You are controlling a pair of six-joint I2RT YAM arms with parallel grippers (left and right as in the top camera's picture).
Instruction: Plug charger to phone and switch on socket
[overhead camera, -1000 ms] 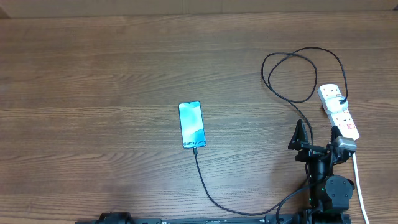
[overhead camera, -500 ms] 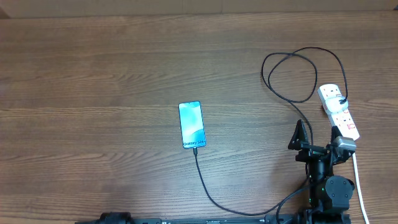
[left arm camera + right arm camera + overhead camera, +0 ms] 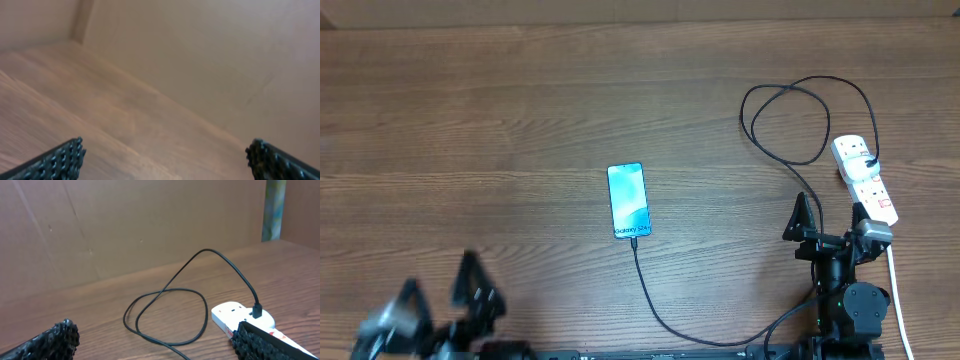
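The phone (image 3: 629, 200) lies screen up at the table's middle, cyan screen lit. The black charger cable (image 3: 660, 318) runs from the phone's near end, curves right, and loops (image 3: 790, 120) up to the white socket strip (image 3: 865, 180) at the right edge; its connector appears to sit in the phone. In the right wrist view the cable loop (image 3: 167, 312) and the socket (image 3: 240, 317) with the plug in it show. My right gripper (image 3: 830, 218) is open beside the socket. My left gripper (image 3: 438, 290) is open at the near left, blurred.
A brown board wall (image 3: 200, 60) rises behind the wooden table (image 3: 470, 130). The socket's white cord (image 3: 895, 290) runs along the right edge toward the near side.
My left arm has come into the overhead view at the near left, blurred with motion. The right arm, phone, cable and socket have not moved.
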